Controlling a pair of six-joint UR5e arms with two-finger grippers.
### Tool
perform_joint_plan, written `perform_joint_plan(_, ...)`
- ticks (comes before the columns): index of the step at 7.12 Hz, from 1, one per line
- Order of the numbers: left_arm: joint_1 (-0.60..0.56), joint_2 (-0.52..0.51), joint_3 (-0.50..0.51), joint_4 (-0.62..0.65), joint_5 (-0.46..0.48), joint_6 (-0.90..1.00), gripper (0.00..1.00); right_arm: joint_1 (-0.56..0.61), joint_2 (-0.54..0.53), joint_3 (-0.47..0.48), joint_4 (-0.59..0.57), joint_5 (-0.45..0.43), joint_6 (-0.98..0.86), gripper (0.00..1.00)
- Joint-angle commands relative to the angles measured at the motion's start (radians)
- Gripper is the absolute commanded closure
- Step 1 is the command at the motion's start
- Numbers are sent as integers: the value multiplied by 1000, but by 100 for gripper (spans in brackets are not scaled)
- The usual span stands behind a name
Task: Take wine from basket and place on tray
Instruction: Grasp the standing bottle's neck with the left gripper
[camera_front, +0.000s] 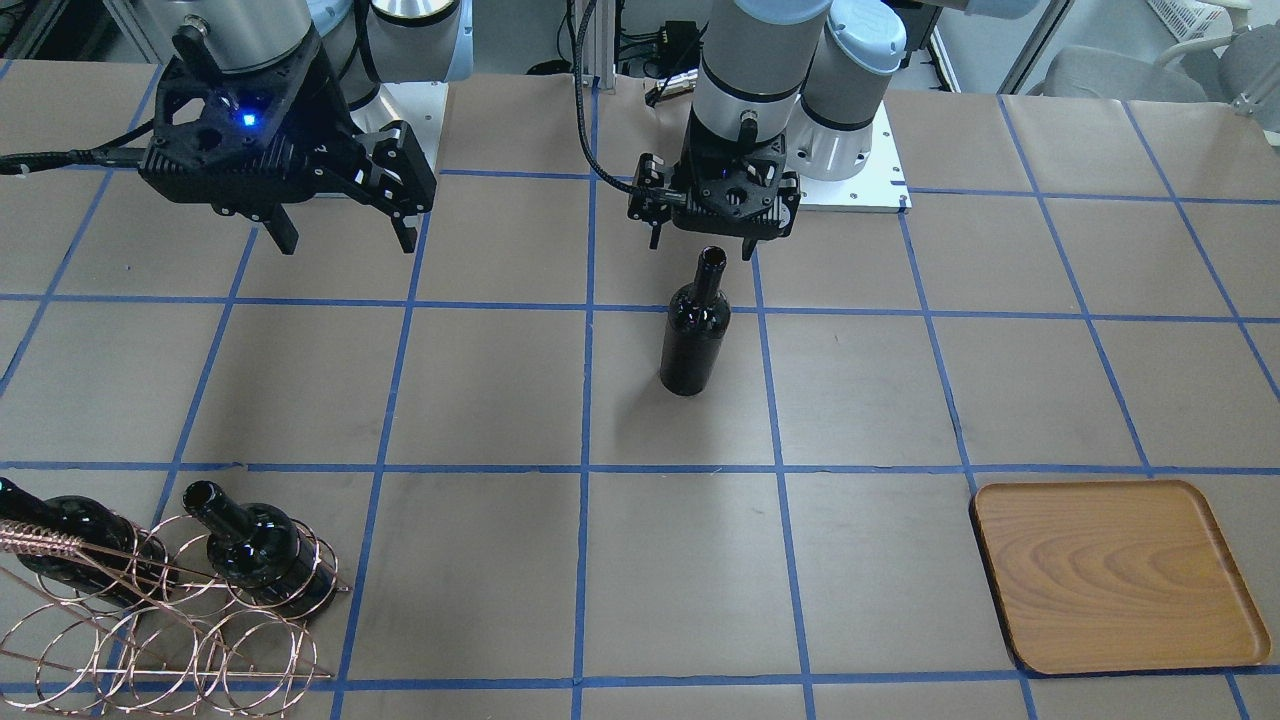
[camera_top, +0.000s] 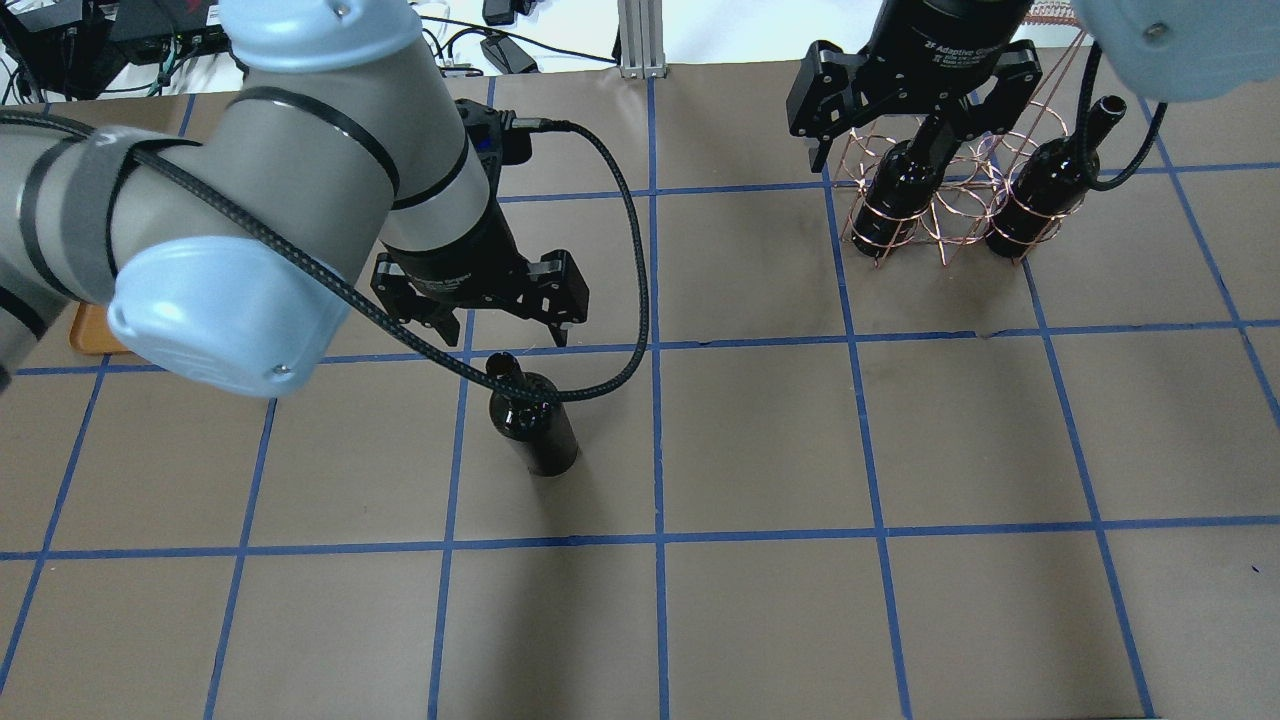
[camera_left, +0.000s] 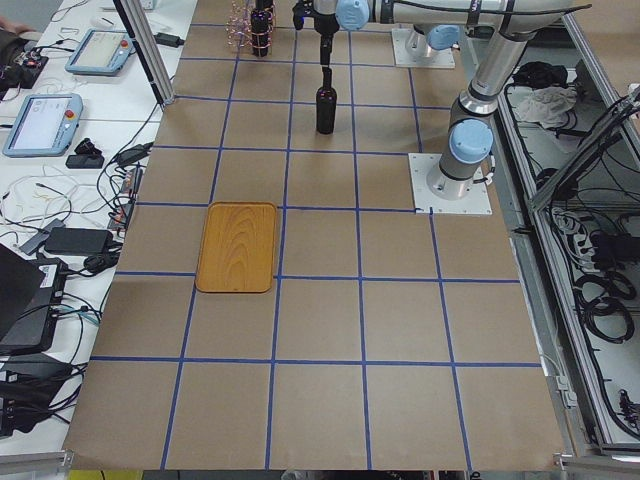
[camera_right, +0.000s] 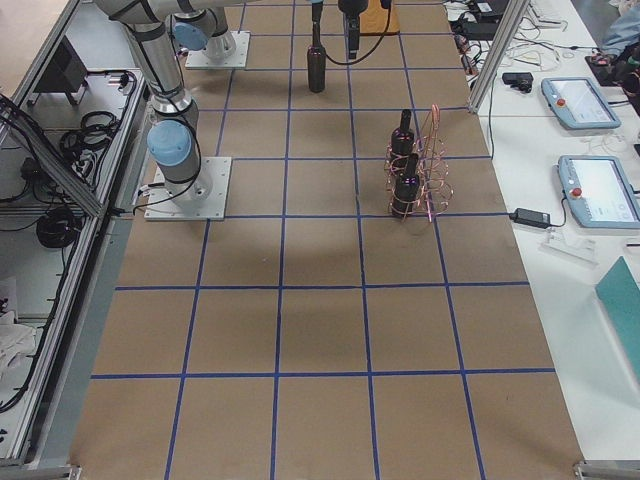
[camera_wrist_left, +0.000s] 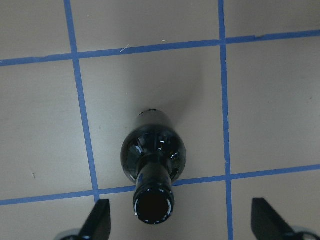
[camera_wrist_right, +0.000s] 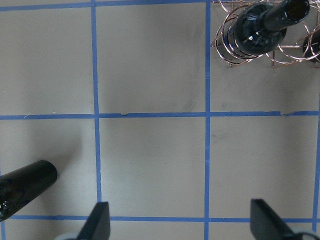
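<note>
Left gripper (camera_front: 702, 243) hangs at the upper middle of the front-facing view, spread wide and holding nothing. Its fingers (camera_wrist_left: 97, 222) sit to either side of the open mouth of the wine bottle (camera_front: 695, 340) without touching the glass, and the bottle stands upright on the table (camera_front: 500, 400) near the centre of that view. Right gripper (camera_front: 345, 235), at upper left, is likewise wide apart and holds nothing, while the basket (camera_front: 200, 620) at lower left carries two other bottles (camera_front: 255, 550) in its rings and the tray (camera_front: 1115, 575) lies at lower right, well apart from the standing bottle.
</note>
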Motion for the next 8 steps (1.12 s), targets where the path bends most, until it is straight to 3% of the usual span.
perform_joint_plan(1,7,-15,-20,16,7,10,2,0,-2,6,-4,-2,-23,0)
perform_joint_plan(5,13,-38,-22,13,11,13,10,-9,-6,2,-33,-8,-31,0)
perform_joint_plan(8,28,-49,-22,3,15,11,29,-25,-8,-10,-48,-8,-36,0)
